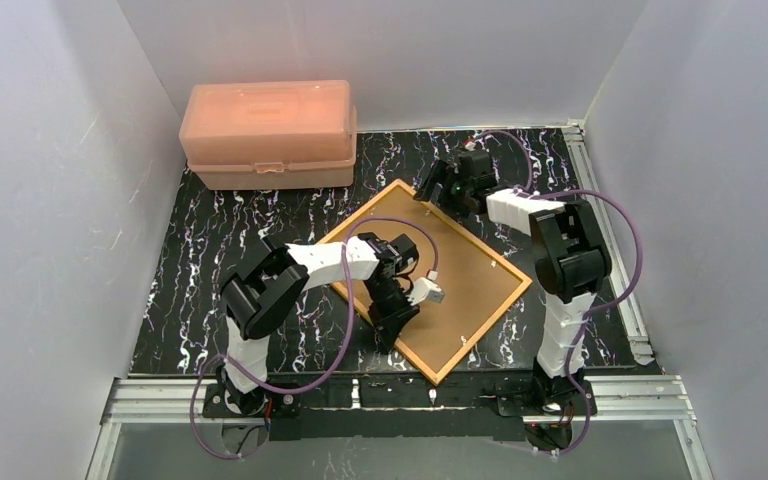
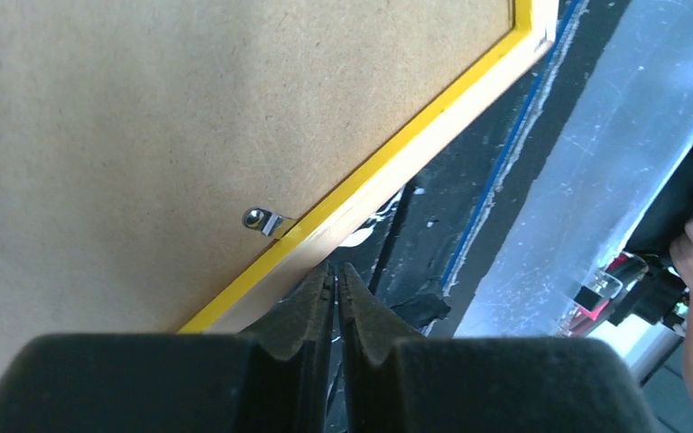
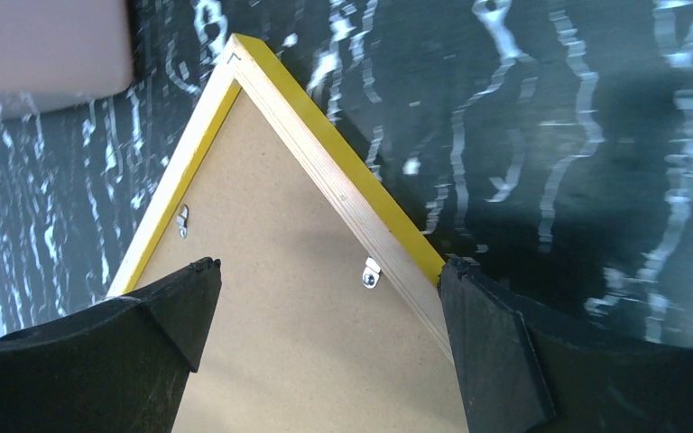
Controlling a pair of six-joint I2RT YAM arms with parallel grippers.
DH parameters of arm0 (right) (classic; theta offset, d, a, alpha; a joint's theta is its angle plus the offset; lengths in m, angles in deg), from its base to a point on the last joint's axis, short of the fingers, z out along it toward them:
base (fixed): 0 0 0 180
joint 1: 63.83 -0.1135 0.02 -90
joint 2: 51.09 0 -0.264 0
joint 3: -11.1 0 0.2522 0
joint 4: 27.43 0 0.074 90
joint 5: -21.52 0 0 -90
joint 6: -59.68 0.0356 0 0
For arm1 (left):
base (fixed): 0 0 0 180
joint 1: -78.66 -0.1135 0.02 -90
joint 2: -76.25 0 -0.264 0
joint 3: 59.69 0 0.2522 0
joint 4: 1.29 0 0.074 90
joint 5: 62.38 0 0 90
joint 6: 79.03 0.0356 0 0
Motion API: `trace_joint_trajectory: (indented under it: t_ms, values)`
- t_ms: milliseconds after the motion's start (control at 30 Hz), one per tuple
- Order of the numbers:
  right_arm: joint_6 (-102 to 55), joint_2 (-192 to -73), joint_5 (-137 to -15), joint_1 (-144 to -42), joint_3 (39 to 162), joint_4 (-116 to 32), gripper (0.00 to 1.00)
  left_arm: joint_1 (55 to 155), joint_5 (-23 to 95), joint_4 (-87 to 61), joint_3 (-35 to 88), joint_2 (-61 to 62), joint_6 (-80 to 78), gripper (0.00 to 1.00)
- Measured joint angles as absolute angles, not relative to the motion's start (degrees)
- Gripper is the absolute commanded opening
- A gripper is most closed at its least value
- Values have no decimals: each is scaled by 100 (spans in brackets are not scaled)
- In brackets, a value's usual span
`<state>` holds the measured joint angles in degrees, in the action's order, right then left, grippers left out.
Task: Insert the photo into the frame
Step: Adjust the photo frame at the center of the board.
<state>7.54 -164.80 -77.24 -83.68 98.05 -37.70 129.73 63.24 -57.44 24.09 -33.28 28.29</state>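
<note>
We find the frame (image 1: 490, 326) face-down at picture centre; we judge it light and stiff, best taken by its wooden rim. The left gripper (image 2: 336, 275) is pinched together, empty; the right gripper (image 3: 329, 271) is spread wide astride the upper corner.

Soft, even light from above; close foreground out of focus

In the top view the white walls (image 1: 50, 200) are evenly bright, shadows barely show on the black marbled table (image 1: 210, 260), and the pink box (image 1: 268, 125) glows almost washed out. In the left wrist view the aluminium rail (image 2: 595, 171) carries pale glare, and the left gripper (image 2: 335, 280), close to the lens, is soft. In the right wrist view the pink box is a blurred smear at the top left corner
</note>
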Motion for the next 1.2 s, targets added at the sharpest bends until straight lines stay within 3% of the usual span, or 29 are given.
trace_joint_trajectory:
  t_ms: [400,733,867,1033,1200]
  values:
    - [870,-16762,-8462,-9146,9980,-3405,99,13128,6704,-5858,2634,-3496,2790,8]
    - [724,-16755,-8886,-9101,10365,-4564,99,12923,6269,-5950,2721,-3265,3111,32]
    - [595,-16360,-8554,-8541,10365,-5106,99,12204,6359,-6664,2726,-2681,3470,34]
    - [510,-15326,-7748,-8226,10135,-5654,99,10514,6608,-7698,3023,-1907,4193,34]
    - [767,-13719,-7195,-8338,8761,-6043,99,8737,6599,-8210,3218,-1719,4851,30]
